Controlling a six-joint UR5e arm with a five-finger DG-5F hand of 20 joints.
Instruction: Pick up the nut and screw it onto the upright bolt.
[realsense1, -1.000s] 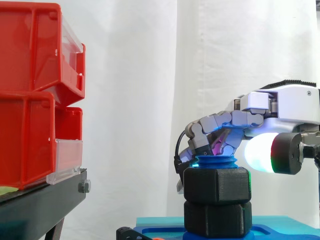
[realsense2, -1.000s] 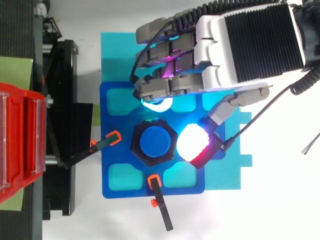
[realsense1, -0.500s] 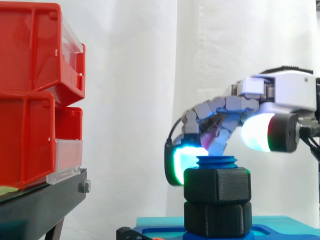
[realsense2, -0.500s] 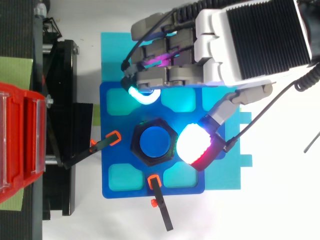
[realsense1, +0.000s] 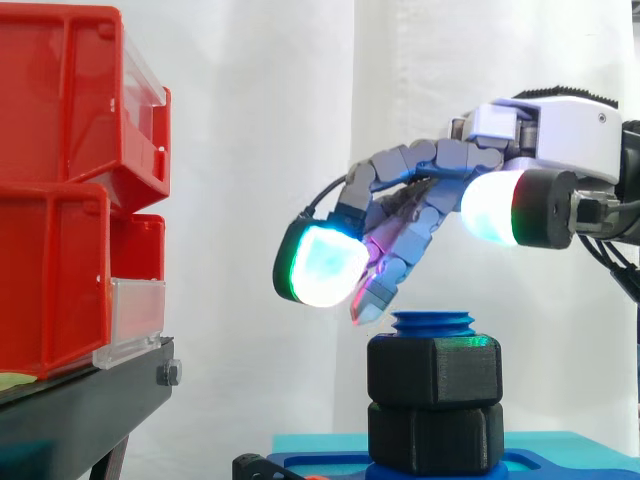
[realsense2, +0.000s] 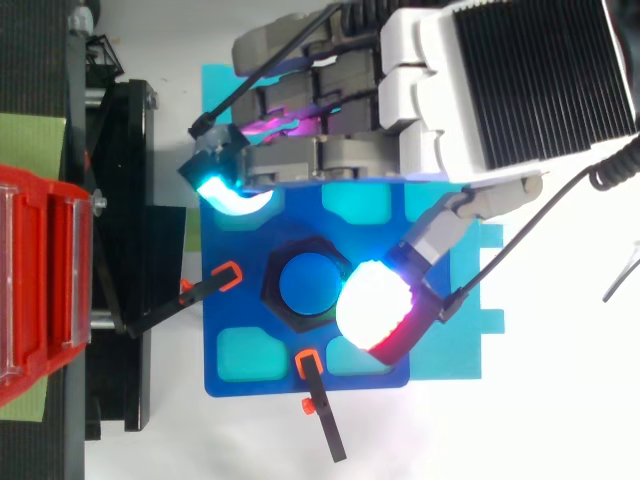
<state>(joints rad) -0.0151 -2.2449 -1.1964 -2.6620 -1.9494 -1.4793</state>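
Nut (realsense1: 434, 370), black and 6-sided, sits threaded on the upright blue bolt (realsense1: 432, 322), whose tip pokes out above it. Another black hex block (realsense1: 434, 438) lies below it on the blue plate (realsense2: 222, 310). Above hovers the hand (realsense1: 430, 160), fingers spread apart and holding nothing, clear of the nut. The nut looks like stiff, light plastic with a faintly ridged skin, so it should grip well. It is probably best taken across opposite flats, thumb against fingers.
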